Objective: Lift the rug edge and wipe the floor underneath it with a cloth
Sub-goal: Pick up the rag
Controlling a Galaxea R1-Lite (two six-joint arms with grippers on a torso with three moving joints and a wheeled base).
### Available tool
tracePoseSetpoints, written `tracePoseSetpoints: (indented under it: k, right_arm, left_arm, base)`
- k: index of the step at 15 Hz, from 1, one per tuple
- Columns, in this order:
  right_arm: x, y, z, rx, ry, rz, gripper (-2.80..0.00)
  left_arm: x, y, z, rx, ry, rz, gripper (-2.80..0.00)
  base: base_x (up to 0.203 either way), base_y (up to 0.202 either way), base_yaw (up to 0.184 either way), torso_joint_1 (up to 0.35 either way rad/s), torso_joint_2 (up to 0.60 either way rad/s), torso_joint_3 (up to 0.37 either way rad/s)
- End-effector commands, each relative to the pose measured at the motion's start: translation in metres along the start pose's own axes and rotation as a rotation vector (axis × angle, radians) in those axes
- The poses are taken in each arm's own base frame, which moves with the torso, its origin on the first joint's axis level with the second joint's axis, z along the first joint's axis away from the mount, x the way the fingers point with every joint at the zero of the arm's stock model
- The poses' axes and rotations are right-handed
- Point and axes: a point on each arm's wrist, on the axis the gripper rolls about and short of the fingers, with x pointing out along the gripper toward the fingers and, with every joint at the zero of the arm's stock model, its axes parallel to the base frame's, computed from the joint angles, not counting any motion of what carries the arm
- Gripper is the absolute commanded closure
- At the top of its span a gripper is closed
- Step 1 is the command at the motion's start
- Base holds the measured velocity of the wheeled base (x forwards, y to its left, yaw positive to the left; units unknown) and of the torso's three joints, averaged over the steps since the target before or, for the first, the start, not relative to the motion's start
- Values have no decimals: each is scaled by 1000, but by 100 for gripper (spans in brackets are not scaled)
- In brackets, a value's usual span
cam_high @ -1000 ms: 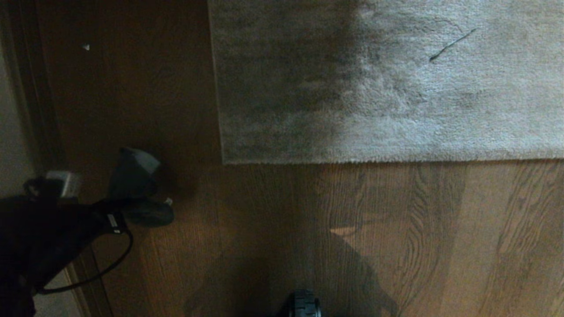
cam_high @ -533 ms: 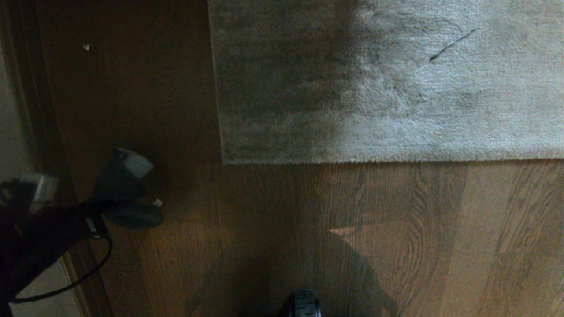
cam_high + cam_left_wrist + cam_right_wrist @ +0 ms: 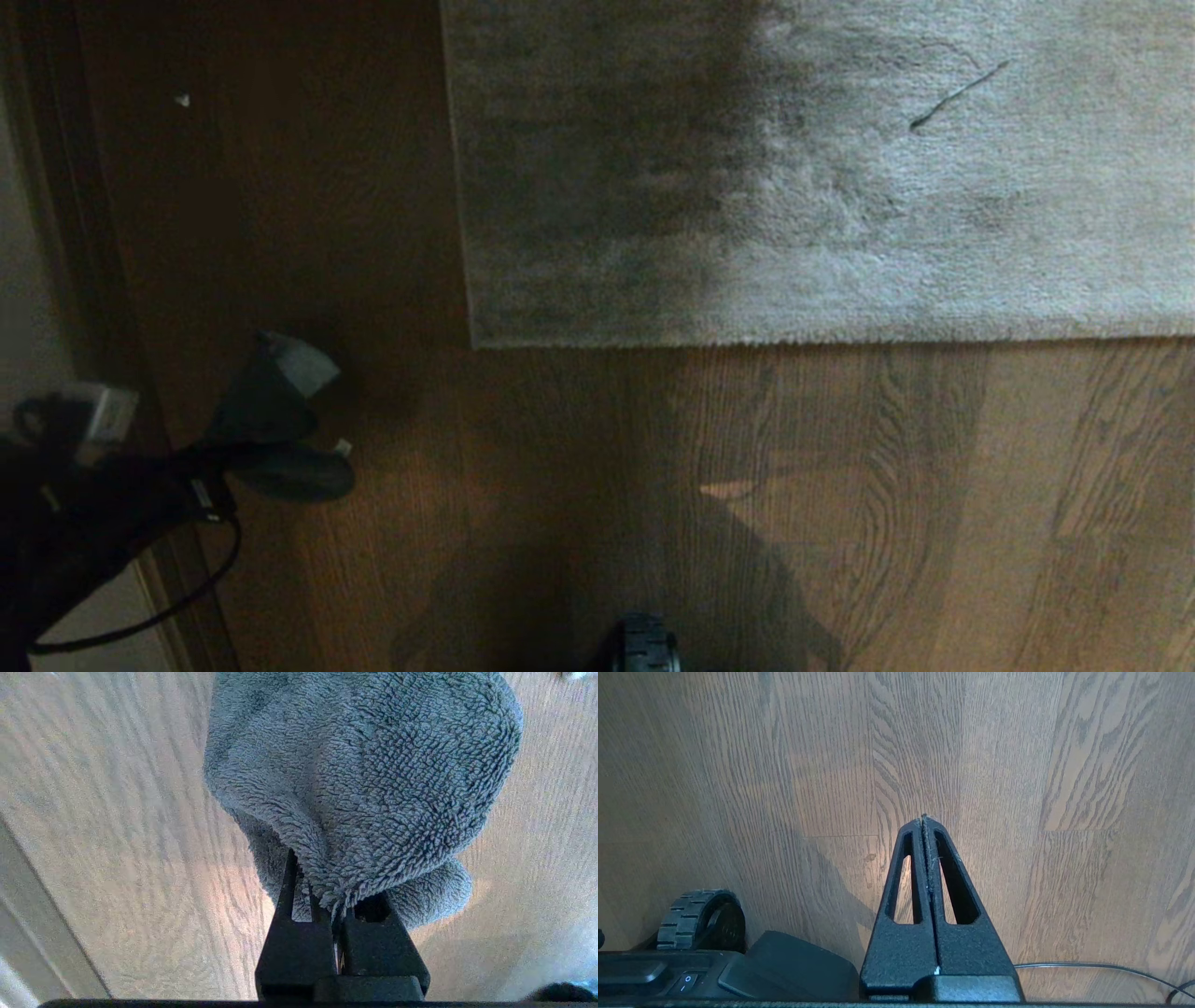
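At the lower left of the head view, the left end effector pinches the cloth above the floor. The right end effector hangs over bare boards, fingers pressed together. Farther up the frame, the rug edge lies flat.

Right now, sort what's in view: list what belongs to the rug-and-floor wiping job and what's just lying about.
Job:
- rug edge, flat on the floor
- floor
- cloth, clamped in the left gripper
- right gripper, shut, empty

Lying about:
- small white scrap
- dark thread on the rug
- thin cable
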Motion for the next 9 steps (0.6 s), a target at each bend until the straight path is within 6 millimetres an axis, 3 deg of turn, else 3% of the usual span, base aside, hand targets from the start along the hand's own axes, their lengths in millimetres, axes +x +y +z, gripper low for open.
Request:
tracePoseSetpoints:
  k: [1,9]
  right_arm:
    - [0,0,0,0,-1,0,0]
    - [0,0,0,0,-1,0,0]
  left_arm:
    - [4,1,1,16,-29,-10,0]
    - [16,2,3,27,-44,-33,0]
  base:
    - [0,0,0,0,0,0]
    - [0,0,0,0,0,0]
